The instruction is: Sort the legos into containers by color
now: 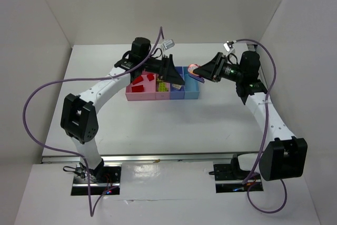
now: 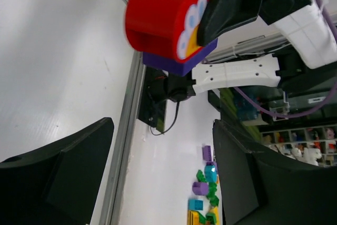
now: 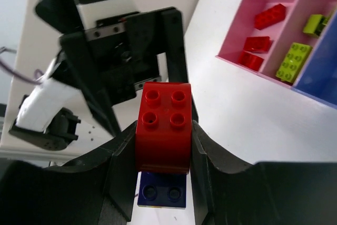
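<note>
The right gripper (image 3: 164, 143) pinched the red brick (image 3: 163, 125) by its sides, with a blue plate (image 3: 160, 194) joined underneath. It was held aloft by the right end of the bins (image 1: 138, 97), toward the far edge of the worktop (image 1: 158, 125). The left gripper (image 2: 163, 146), spread and empty, faced the clump from close by, seemingly placed to pull the plate off.

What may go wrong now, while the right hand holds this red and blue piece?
The red brick is joined to a dark blue brick; dropped together, one colour would be sorted wrongly. The open left hand is very near the right hand; they may collide or knock the piece loose.
</note>
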